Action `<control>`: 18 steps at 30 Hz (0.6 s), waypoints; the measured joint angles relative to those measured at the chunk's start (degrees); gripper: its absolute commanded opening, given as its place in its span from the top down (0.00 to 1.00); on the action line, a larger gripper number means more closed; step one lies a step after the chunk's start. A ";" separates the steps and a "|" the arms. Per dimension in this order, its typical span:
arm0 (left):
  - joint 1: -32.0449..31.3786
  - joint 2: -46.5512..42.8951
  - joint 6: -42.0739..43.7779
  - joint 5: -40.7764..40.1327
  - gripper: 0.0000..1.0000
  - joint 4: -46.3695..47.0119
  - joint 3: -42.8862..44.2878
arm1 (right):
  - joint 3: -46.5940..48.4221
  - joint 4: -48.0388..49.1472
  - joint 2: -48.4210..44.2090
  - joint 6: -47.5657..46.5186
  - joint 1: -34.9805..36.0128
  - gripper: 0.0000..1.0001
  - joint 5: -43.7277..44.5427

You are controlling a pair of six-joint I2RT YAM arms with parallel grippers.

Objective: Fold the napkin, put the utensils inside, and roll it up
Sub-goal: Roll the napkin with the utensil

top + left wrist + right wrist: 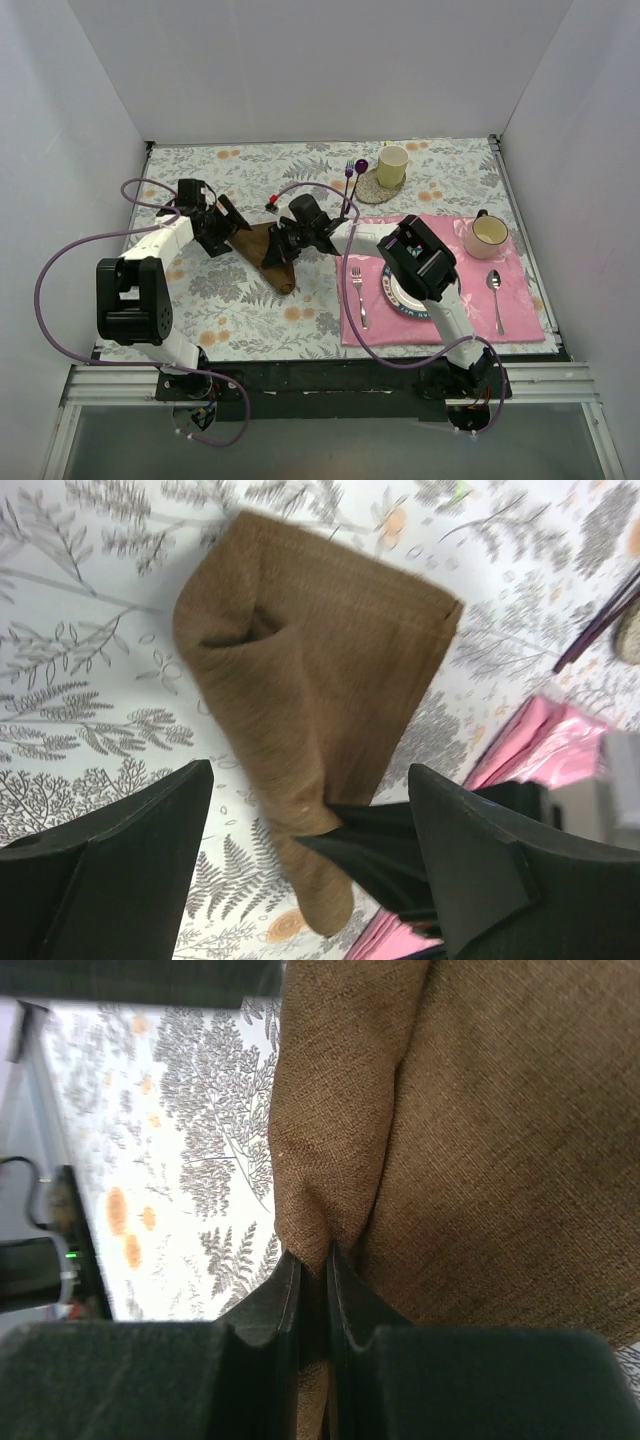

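Napkin [268, 255] bunched left of centre on the counter [250, 320]; right gripper [312, 1270] pinches a fold, left gripper [310, 780] spread empty above: left should take the other end of the fold and help roll it up.

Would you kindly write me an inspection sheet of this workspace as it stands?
Surface: fern-print tablecloth, lying flat.
Job's things: brown napkin bunched up; fork and spoon on the pink mat.
Clutter: yellow mug, cup, plate, purple utensils.
Grippers: left gripper open over the napkin; right gripper shut on its fold.
Cables: purple cables hang in loose loops.
Surroundings: white walls.
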 measured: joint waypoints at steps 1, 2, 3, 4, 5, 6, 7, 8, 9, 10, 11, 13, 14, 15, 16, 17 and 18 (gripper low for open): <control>-0.13 -0.02 -0.02 0.50 0.21 0.04 -0.92 | -0.07 0.96 0.55 1.84 -0.66 0.95 -1.73; -0.37 -0.02 -0.04 0.81 0.21 0.02 -1.86 | -0.26 2.10 1.14 3.69 -1.25 0.94 -3.48; -0.57 -0.02 -0.09 1.05 0.21 0.02 -2.82 | -0.28 3.02 1.68 5.33 -1.77 0.94 -4.85; -0.90 -0.07 -0.24 1.22 0.21 -0.15 -3.72 | -0.28 4.26 2.40 7.34 -2.29 0.94 -6.69; -1.31 -0.13 -0.33 1.31 0.21 -0.17 -4.57 | -0.28 5.29 3.06 8.96 -2.73 0.93 -8.13; -1.79 -0.15 -0.48 1.44 0.21 -0.15 -5.33 | -0.28 6.23 3.61 10.56 -3.10 0.93 -9.35; -2.19 -0.15 -0.70 1.49 0.21 -0.13 -5.92 | -0.28 7.19 4.11 12.00 -3.41 0.92 -10.40; -2.60 -0.02 -0.90 1.60 0.22 -0.17 -6.38 | -0.28 7.89 4.48 13.31 -3.65 0.92 -11.13; -2.97 0.20 -1.01 1.73 0.23 -0.09 -6.54 | -0.31 8.63 4.81 14.40 -3.82 0.92 -11.72; -3.21 0.50 -1.20 1.81 0.24 0.13 -6.56 | -0.44 9.31 4.92 15.28 -3.89 0.92 -12.09; -3.37 0.94 -1.36 1.86 0.28 0.68 -6.56 | -1.07 10.64 5.11 16.48 -4.02 0.91 -12.48; -3.43 2.12 -1.77 1.79 0.31 1.86 -6.56 | -2.21 13.09 5.16 18.71 -4.13 0.88 -12.72; -3.43 2.84 -1.77 1.51 0.36 2.29 -6.51 | -2.80 14.19 5.16 19.61 -4.20 0.87 -12.85; -3.43 3.63 -1.77 0.96 0.37 2.60 -6.43 | -3.26 15.04 5.16 20.44 -4.22 0.84 -12.98; -3.43 4.42 -1.84 0.52 0.39 2.54 -6.05 | -3.78 16.04 5.16 21.31 -4.24 0.82 -13.11; -3.43 4.68 -1.77 -0.17 0.46 2.62 -5.77 | -4.17 16.72 5.16 22.01 -4.28 0.80 -13.11; -3.41 4.90 -1.73 -0.85 0.51 2.69 -5.51 | -4.48 17.33 5.16 22.53 -4.31 0.79 -13.18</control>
